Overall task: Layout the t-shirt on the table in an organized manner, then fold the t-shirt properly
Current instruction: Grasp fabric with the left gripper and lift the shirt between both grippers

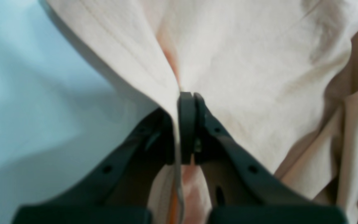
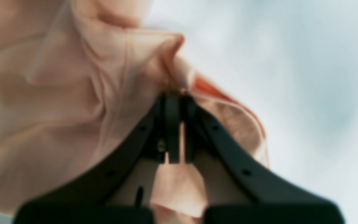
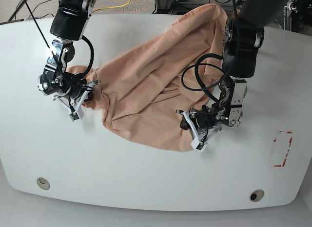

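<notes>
The peach t-shirt [image 3: 146,85] lies crumpled and stretched across the white table [image 3: 146,178], from the far right edge toward the left. My left gripper [image 1: 187,96] is shut on a fold of the t-shirt [image 1: 259,62] at its near edge; it shows in the base view [image 3: 187,123] right of centre. My right gripper [image 2: 176,95] is shut on a bunched edge of the t-shirt [image 2: 57,93]; it shows in the base view [image 3: 87,95] at the shirt's left tip.
A red-tape rectangle [image 3: 282,149] marks the table at the right. Two round grommet holes [image 3: 43,183] [image 3: 256,195] sit near the front edge. Cables [image 3: 200,78] loop from the arm above the shirt.
</notes>
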### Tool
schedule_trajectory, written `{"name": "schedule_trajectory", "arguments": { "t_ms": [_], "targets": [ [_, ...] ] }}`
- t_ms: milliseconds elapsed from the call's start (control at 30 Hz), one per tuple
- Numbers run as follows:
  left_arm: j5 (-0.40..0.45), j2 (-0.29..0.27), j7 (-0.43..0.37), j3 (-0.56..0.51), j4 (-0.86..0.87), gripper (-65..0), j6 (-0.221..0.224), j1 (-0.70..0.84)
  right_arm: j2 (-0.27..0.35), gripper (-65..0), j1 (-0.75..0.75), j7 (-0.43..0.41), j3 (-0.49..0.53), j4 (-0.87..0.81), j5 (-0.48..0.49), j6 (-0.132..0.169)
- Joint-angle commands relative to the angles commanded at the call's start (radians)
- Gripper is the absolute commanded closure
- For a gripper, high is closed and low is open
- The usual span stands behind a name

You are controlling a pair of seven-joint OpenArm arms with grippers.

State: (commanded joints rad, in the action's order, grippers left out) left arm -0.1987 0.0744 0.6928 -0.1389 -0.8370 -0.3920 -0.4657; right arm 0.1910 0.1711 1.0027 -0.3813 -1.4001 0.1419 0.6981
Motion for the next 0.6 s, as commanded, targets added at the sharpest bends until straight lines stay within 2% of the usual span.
{"name": "schedule_trajectory", "arguments": {
  "t_ms": [167, 300, 433, 533, 600],
  "targets": [
    [-0.002, 0.015, 0.0, 0.0, 0.0, 0.0, 0.0, 0.0, 0.02, 0.0, -0.012, 0.012, 0.0, -0.069, -0.002, 0.0],
    [-0.002, 0.071, 0.0, 0.002, 0.0, 0.0, 0.0, 0.0, 0.037, 0.0, -0.014, 0.055, -0.002, -0.15, -0.002, 0.0],
    [-0.003, 0.101, 0.0, 0.011, -0.002, 0.0, -0.002, 0.0, 0.049, 0.0, -0.003, 0.098, 0.002, -0.212, -0.002, 0.0],
    [-0.003, 0.137, 0.002, 0.075, 0.0, 0.0, -0.006, 0.003, 0.054, 0.0, 0.014, 0.118, 0.003, -0.23, -0.002, 0.0],
    [-0.003, 0.153, 0.002, 0.121, -0.002, 0.0, -0.034, 0.021, 0.061, 0.0, 0.035, 0.12, 0.003, -0.227, -0.002, 0.0]
  ]
}}
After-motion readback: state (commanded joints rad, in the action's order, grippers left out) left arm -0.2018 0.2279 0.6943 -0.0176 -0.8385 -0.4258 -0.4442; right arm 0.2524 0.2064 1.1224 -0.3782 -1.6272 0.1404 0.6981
